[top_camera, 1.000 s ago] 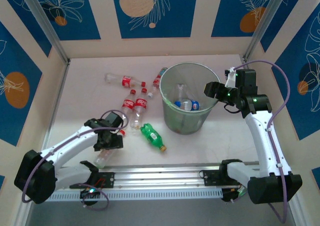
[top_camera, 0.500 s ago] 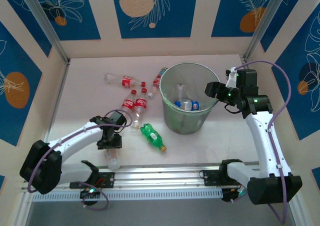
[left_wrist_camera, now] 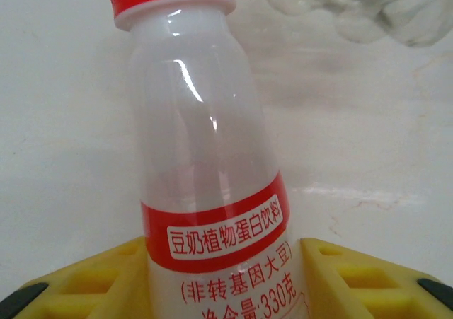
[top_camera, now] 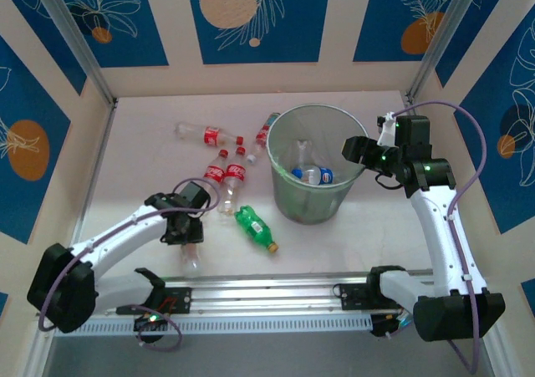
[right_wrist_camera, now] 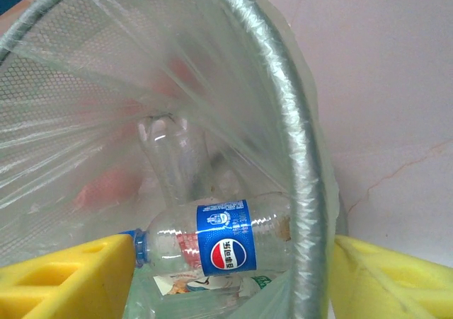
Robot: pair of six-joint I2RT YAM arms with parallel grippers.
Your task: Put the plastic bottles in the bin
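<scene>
A milky white bottle (left_wrist_camera: 205, 156) with a red band and red cap lies pinched between my left gripper's (left_wrist_camera: 226, 283) yellow fingers; from above, that left gripper (top_camera: 186, 240) is at the table's near left, shut on this bottle (top_camera: 191, 258). Four red-labelled clear bottles (top_camera: 216, 173) and a green bottle (top_camera: 255, 228) lie left of the pale-green bin (top_camera: 284, 195). My right gripper (top_camera: 355, 150) hangs open over the bin's right rim (right_wrist_camera: 301, 163), which passes between its fingers. Inside lie a blue-labelled bottle (right_wrist_camera: 226, 238) and a clear one (right_wrist_camera: 173, 163).
The metal rail (top_camera: 276, 289) runs along the near edge just in front of the held bottle. Another clear bottle's base (left_wrist_camera: 368, 8) lies just beyond the held one. Bare table stretches right of the bin and at the far left.
My left gripper moved only slightly, closing on the white bottle and turning it. The right arm and the bin have stayed put.
</scene>
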